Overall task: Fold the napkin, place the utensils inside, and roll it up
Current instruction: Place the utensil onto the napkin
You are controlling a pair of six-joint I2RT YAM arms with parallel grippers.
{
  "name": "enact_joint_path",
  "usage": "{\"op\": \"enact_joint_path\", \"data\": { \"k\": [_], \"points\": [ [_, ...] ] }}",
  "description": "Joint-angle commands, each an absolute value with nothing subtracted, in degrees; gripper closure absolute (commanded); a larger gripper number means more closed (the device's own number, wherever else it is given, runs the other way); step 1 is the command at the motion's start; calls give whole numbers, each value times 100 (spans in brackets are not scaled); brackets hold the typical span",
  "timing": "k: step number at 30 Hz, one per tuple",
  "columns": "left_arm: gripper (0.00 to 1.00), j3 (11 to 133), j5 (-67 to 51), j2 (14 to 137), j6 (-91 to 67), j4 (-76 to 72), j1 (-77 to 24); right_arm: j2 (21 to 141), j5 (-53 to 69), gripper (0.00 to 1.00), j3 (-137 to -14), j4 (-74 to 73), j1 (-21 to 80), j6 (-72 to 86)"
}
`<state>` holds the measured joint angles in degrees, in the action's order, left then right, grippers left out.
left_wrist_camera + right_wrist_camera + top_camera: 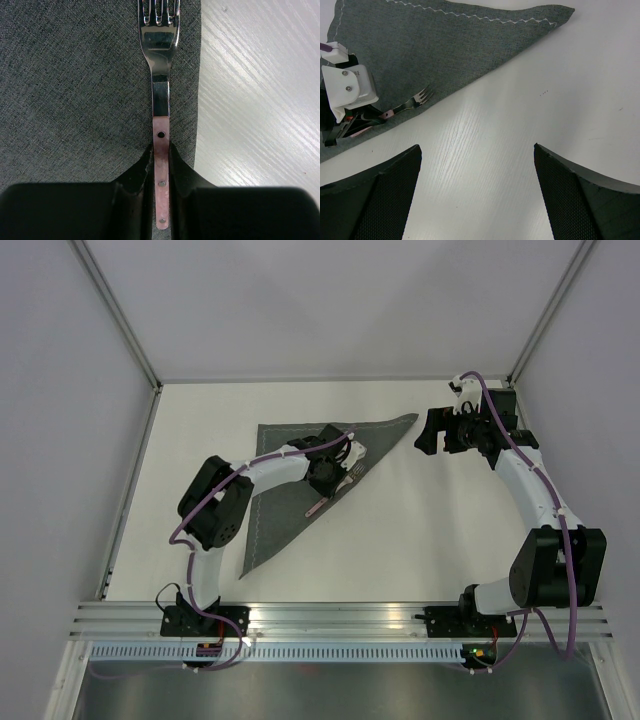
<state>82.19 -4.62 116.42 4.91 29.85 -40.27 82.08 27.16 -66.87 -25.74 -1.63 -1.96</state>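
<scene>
One fork point(161, 95) sits over the napkin point(280, 510), just inside its long diagonal edge and parallel to it. Its tines point far-right and its pink handle near-left. The left gripper point(161, 150) pinches the handle. The napkin lies folded into a triangle on the table point(450, 540). The right gripper point(476, 150) hangs beside the napkin's far-right corner, fingers spread.

Left arm: elbow bent, reaching toward 1 o'clock. Left gripper point(343, 468) clamped on fork point(160, 95) handle. Right arm: extended toward 12 o'clock. Right gripper point(428, 437) facing 9 o'clock, jaws wide apart.
</scene>
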Motion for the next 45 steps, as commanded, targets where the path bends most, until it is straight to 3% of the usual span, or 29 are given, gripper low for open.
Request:
{"op": "enact_joint_path", "data": {
  "k": [1,16,24,29,40,45],
  "points": [
    [98,8446,-413,11716,308,2909,-4034,8121,2786,2,-6653,-2558,-176,-220],
    [97,8367,-466,11865,316,2909,-4034,8139,2812,2,-6645,-2549,-185,-229],
    [80,8297,-343,11725,308,2830,-4034,8147,2856,2,-6645,-2566,-185,-229],
    [59,8314,-290,11584,316,2786,-4034,8130,2865,2,-6645,-2558,-185,-229],
    [48,8289,60,10681,238,2550,-4034,8077,2900,2,-6653,-2523,-184,-229],
    [51,7578,1647,9460,-533,1979,-3981,7955,2971,2,-6793,-2443,-44,-219]
  ]
}}
